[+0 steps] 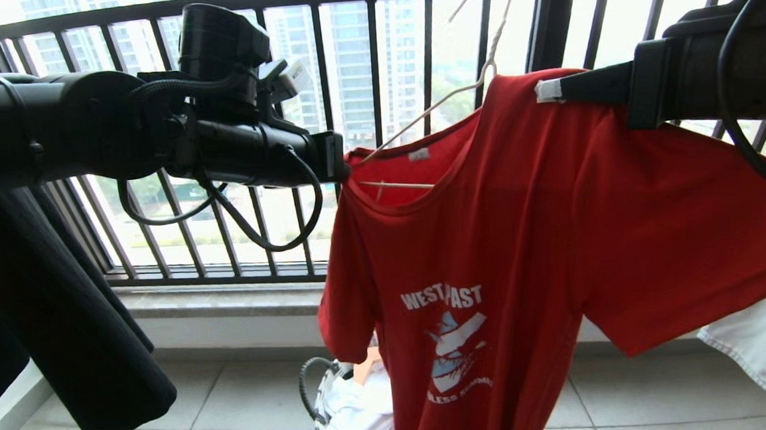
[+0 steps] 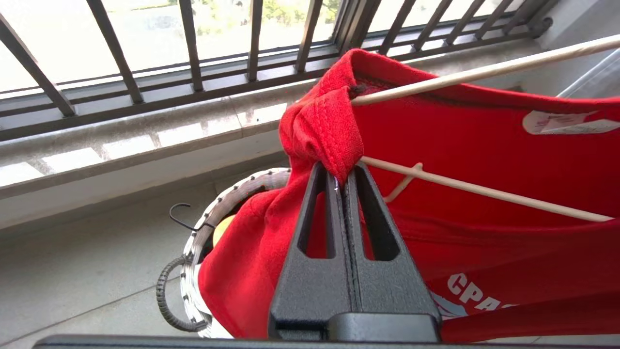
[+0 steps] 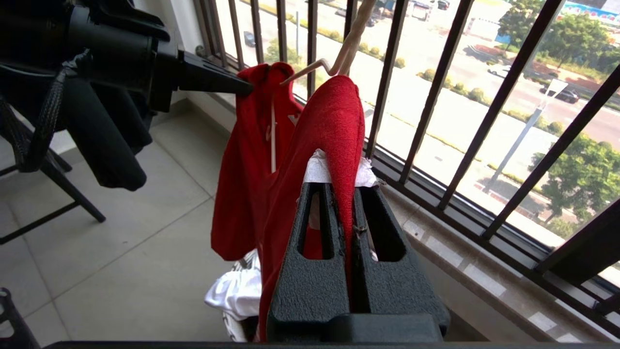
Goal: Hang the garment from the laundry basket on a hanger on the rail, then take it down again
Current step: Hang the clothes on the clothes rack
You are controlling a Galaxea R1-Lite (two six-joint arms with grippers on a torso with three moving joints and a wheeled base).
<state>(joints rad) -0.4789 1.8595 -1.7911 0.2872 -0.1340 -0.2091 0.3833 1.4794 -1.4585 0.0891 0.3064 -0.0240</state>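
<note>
The garment (image 1: 524, 233), a red T-shirt with white lettering, hangs spread between my two grippers in front of the window. My left gripper (image 1: 343, 157) (image 2: 345, 169) is shut on a bunched fold at one shoulder. My right gripper (image 1: 545, 91) (image 3: 345, 186), with white tape at its tips, is shut on the other shoulder. The cream-white hanger (image 1: 480, 69) (image 2: 484, 72) sits inside the neck opening, its hook standing up free in the air. The laundry basket (image 1: 314, 392) (image 2: 232, 194) stands on the floor under the shirt. The rail is out of view.
A black shirt (image 1: 64, 327) hangs at the left and white clothes (image 1: 763, 344) hang at the right. The dark barred window railing (image 1: 374, 62) runs close behind the shirt, above a stone sill (image 1: 229, 301). White clothes (image 1: 361, 409) lie in the basket.
</note>
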